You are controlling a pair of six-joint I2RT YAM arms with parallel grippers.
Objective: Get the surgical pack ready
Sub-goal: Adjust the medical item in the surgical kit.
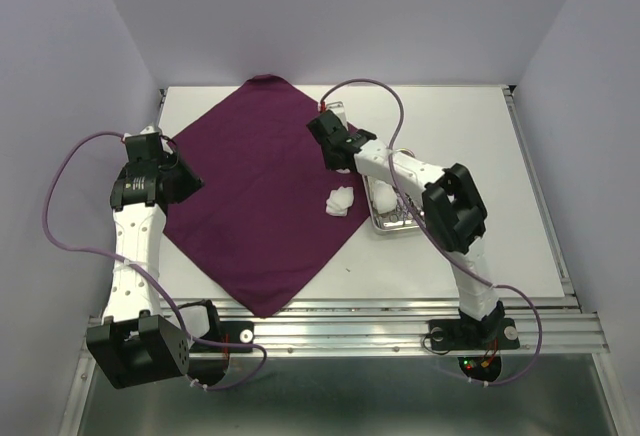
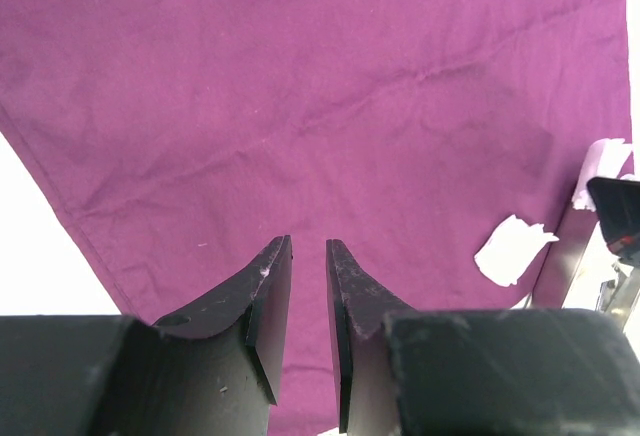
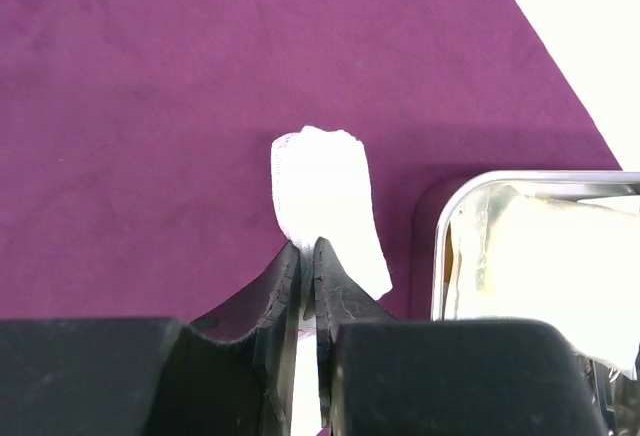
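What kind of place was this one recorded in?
Probably a walled lab test cell staging a surgical setup: plain white walls around a white table, with a purple cloth and steel tray.

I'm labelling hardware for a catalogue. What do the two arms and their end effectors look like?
Both the left arm and right arm have white links with black joint housings. A lilac cable loops alongside each. The left end effector and right end effector each have two matte black, scuffed fingers tapering to pointed tips.
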